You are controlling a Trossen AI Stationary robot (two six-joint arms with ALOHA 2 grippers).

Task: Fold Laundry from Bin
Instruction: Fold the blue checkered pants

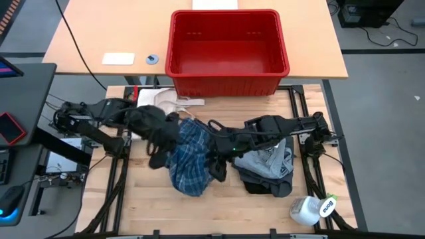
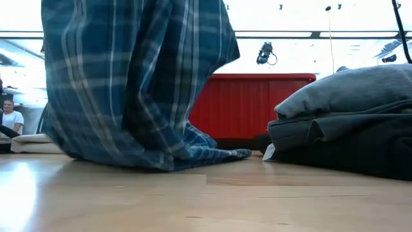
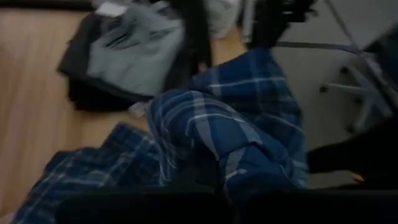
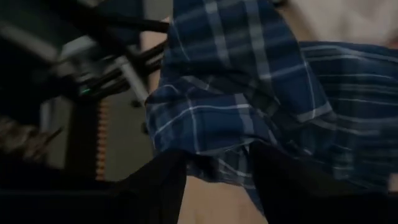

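Note:
The blue-and-white plaid shirt [image 1: 189, 156] hangs between my two grippers at the table's middle. Its lower end [image 2: 193, 154] rests bunched on the wood. My left gripper [image 1: 174, 127] comes from the table's left and is shut on the shirt's left upper part. My right gripper [image 1: 214, 141] comes from the right and is part open around its right upper part. A stack of folded laundry, light grey [image 1: 269, 159] on dark grey [image 1: 265, 184], lies on the table to the right. The red bin [image 1: 226, 50] stands behind on the far table. My left gripper holds a bunched fold of the plaid shirt [image 3: 239, 171], slanting down from the table's left. The fingers themselves are in shadow under the cloth, so the layers cannot be counted. The shirt hangs below with its lower end on the table. My right gripper has a gathered edge of the plaid shirt [image 4: 217, 163] between its two fingers [image 4: 155, 186], which stand fairly wide apart around the bunch. It comes slanting down from the table's right. The cloth hangs slack below it.
A cream-white cloth [image 1: 171, 103] lies at the table's far edge in front of the bin. A white spray bottle [image 1: 312, 209] lies at the near right corner. Bare wood shows along the near edge [image 1: 199, 212]. A person sits in the room beyond the table [image 2: 9, 116].

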